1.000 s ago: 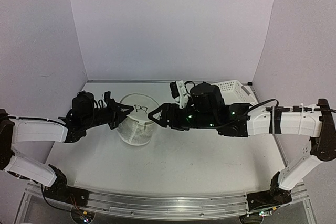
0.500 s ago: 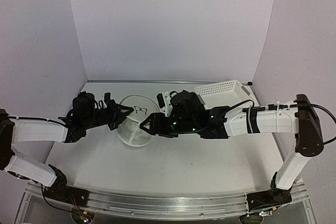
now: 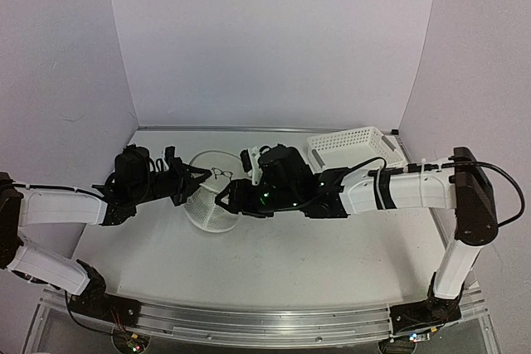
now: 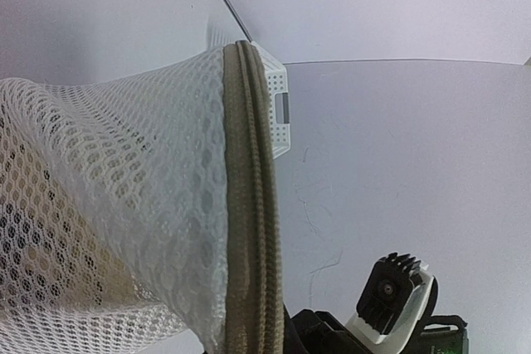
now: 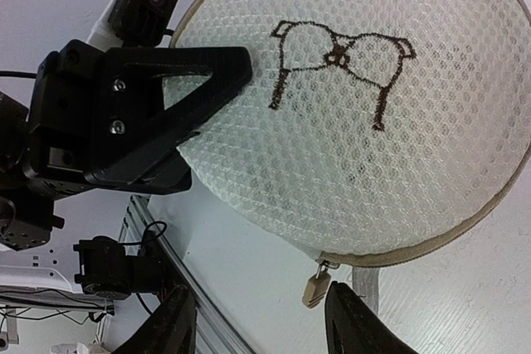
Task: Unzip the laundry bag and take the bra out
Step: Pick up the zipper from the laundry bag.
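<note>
Pinching the laundry bag [image 3: 212, 198] at its left rim, left gripper [image 3: 194, 178] fingers closed on mesh; bag tilted mid-table [image 3: 274, 248], pictogram face up. Right gripper [image 5: 259, 311] fingers spread wide just below the rim, zipper pull [image 5: 314, 288] between them. White basket [image 3: 353, 145] behind right arm

No letters, numbers or brand names can be read anywhere. The one sign is a dark stitched pictogram [image 5: 340, 60] of a bra on the flat round mesh face of the laundry bag [image 5: 365, 180]. It shows two cups joined at a small knot, with a strap hanging down at each outer side. From the overhead view the pictogram [image 3: 221, 173] appears only as a tiny glasses-like mark.
</note>
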Robot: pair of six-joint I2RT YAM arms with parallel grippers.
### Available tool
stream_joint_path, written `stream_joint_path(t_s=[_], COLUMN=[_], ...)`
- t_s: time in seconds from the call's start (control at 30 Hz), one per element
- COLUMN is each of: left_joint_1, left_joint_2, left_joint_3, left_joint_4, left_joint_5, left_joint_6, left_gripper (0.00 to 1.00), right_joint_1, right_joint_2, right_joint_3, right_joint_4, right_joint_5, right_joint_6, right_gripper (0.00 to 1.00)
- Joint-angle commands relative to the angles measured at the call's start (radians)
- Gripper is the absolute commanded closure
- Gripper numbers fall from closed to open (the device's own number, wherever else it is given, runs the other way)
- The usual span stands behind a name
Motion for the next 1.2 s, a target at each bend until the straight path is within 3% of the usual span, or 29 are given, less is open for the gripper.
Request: stream_joint_path(t_s=[0.0, 0.23, 0.87, 1.17], left_joint_1=[0.002, 0.002, 0.001, 0.002], left_joint_2=[-0.013, -0.012, -0.018, -0.028], left_joint_3=[0.014, 0.013, 0.002, -0.006], left_joint_4=[0.051, 0.051, 0.049, 0.049], left_joint_5=[0.023, 0.028, 0.039, 0.039], left_joint_6=[0.005, 0.006, 0.007, 0.014], left_gripper=[1.00, 1.00, 1.00, 1.00], right_joint_1=[0.005, 0.005, 0.005, 0.006], right_joint_2=[0.015, 0.030, 0.035, 0.004], right_joint_3=[0.036, 0.037, 0.035, 0.010], right_joint_4=[0.028, 0.028, 0.028, 0.028], right_joint_5=[0.003, 0.010, 0.027, 0.051], right_joint_6=[0.010, 0.014, 0.017, 0.010], right_gripper=[0.46, 0.51, 0.78, 0.97])
